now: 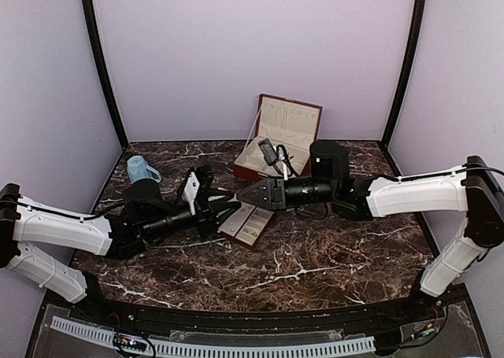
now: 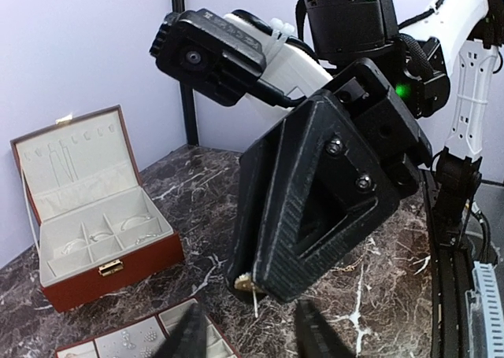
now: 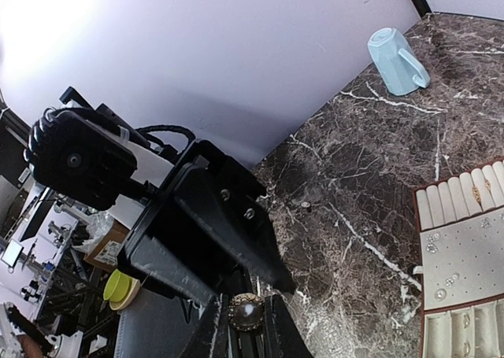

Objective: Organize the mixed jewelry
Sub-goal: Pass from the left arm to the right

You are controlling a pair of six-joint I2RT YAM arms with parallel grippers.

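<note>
A round earring (image 3: pixel 246 311) with a gold rim and dark stone sits pinched between the fingers of my right gripper (image 3: pixel 245 328), which is shut on it. In the left wrist view the same earring (image 2: pixel 245 282) shows at the tip of the right gripper (image 2: pixel 253 286), its pin hanging down. My left gripper (image 2: pixel 252 336) is just below it, open, with its fingers apart and nothing between them. Both grippers meet above the flat tray (image 1: pixel 250 227). More of the mixed jewelry lies on the marble: a thin gold chain (image 2: pixel 346 267) and a small piece (image 3: pixel 305 204).
The red-brown hinged box (image 1: pixel 277 140) stands open at the back, cream-lined, with thin pieces inside (image 2: pixel 93 234). A blue cup (image 1: pixel 142 169) lies at the back left. The tray (image 3: pixel 465 257) holds several small earrings. Purple walls close in the table.
</note>
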